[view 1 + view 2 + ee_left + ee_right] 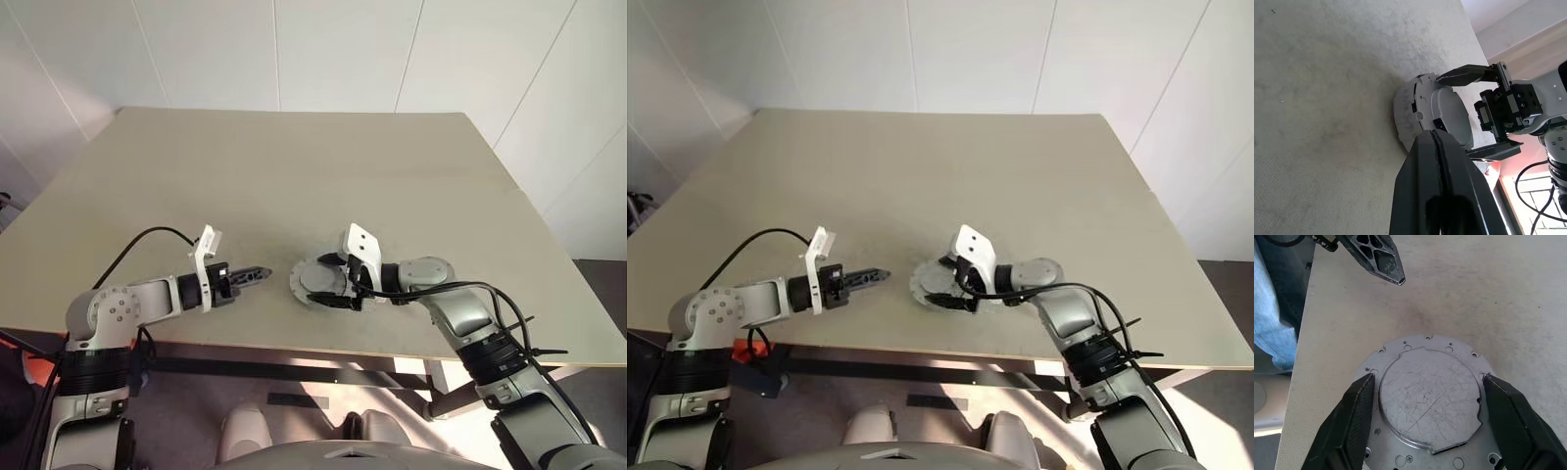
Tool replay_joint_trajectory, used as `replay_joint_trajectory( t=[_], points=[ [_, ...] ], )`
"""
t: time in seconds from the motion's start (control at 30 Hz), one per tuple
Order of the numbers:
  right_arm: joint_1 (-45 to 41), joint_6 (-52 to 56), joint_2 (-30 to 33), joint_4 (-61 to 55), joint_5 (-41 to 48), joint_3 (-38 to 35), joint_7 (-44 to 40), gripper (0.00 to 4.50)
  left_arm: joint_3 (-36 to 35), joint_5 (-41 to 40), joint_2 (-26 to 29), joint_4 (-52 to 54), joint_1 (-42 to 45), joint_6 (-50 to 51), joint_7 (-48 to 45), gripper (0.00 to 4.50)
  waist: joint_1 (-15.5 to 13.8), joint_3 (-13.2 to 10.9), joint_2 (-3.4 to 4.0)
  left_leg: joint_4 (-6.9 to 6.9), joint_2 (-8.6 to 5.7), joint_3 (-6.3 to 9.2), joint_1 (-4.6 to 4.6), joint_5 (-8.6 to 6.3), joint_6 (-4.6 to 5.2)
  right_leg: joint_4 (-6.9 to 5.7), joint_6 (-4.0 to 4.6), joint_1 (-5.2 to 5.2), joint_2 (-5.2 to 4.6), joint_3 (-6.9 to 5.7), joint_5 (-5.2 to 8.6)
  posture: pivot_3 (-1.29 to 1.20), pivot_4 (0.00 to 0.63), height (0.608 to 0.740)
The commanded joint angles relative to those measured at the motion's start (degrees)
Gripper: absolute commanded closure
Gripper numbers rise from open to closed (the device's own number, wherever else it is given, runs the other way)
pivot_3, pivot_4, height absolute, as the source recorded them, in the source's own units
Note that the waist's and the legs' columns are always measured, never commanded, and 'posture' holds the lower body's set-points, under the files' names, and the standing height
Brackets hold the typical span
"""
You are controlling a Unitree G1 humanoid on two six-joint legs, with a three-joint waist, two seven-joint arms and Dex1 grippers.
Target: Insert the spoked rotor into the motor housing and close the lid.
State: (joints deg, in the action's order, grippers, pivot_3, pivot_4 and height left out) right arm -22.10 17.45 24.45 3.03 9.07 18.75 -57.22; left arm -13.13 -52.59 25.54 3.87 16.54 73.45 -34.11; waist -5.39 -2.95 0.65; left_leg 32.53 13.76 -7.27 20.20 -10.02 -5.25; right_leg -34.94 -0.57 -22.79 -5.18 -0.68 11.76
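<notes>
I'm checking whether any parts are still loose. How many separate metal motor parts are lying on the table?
1: the round motor housing with its lid on, near the table's front edge, between the right gripper's fingers. A rotor inside would be hidden.

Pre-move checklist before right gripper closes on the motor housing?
1. Lid seated flat on motor housing: ok.
2. Right gripper fingers straddle the lid, one each side: ok.
3. Fingers gripping the lid: cannot tell.
4. Left gripper shut, empty, apart from the housing: ok.
5. Housing resting on table, away from the edge: not ok, it sits near the front edge.
6. Spoked rotor inside: cannot tell, lid covers it.
</notes>
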Motion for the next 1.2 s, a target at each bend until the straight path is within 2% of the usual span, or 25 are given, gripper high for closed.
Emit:
replay_joint_trajectory(
  t=[0.03, 0.6, 1.2],
  points=[
    [-1.1, -1.1, 0.0, -0.6, -0.2, -0.7, 0.1, 1.56, -1.0, -0.2, 0.7, 0.9, 0.9, -1.4, -0.2, 4.5, 0.0, 0.0, 0.0, 0.0, 0.0, 0.0, 0.0, 0.0, 0.0, 0.0, 0.0, 0.0, 0.0, 0.0, 0.0, 0.0, 0.0, 0.74],
    [-0.4, -0.7, 1.0, -3.7, 2.1, -2.4, -1.5, 1.56, -0.4, -0.1, 0.3, 0.5, 0.8, -2.3, -0.1, 4.5, -0.1, 0.0, 0.0, 0.01, 0.0, 0.0, 0.02, -0.02, 0.03, 0.02, 0.0, 0.01, -0.01, -0.01, 0.0, 0.0, 0.0, 0.74],
    [-0.5, -2.1, 1.0, -1.0, -1.3, -0.9, 0.7, 1.56, -0.4, -0.2, 0.0, 0.6, 0.6, -2.5, 0.2, 4.5, 0.0, 0.0, 0.0, 0.03, 0.0, 0.0, 0.0, -0.02, 0.03, 0.0, 0.0, 0.02, 0.0, 0.0, 0.0, 0.0, 0.0, 0.74]
  ],
)
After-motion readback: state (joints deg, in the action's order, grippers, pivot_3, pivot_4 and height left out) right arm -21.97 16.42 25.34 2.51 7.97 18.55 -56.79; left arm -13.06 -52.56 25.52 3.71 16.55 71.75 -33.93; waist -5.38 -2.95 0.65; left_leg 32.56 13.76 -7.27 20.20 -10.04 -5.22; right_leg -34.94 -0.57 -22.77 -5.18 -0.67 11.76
